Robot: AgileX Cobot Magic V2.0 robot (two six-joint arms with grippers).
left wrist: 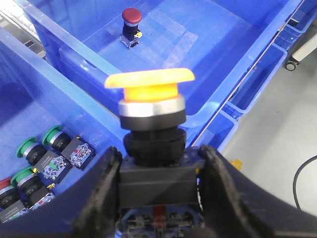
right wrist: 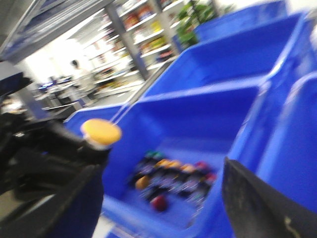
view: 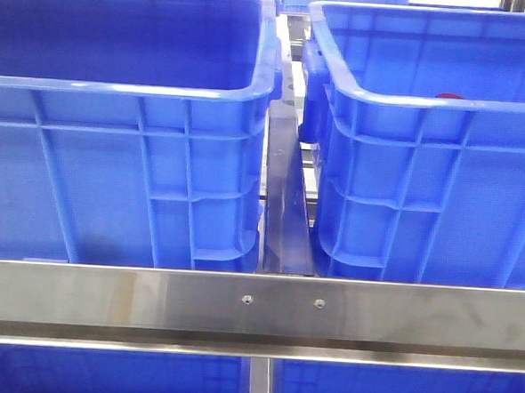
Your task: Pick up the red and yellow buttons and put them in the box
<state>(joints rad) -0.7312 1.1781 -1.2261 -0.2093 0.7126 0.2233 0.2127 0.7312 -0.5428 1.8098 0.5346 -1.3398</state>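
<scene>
One yellow button (left wrist: 151, 106), rigid, light and probably slick on its cap, sat clamped by its black body between the closed-in left gripper (left wrist: 157, 196) fingers above the crates, while the right gripper (right wrist: 158, 198) hung open, empty.

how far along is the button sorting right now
Looks partly done: one red button already stands in the far crate. In hand: the left gripper is shut on a yellow button, held above the crate walls. Left: placing it, and a red-capped piece lies among the green buttons in the near crate. The right gripper is open.
</scene>
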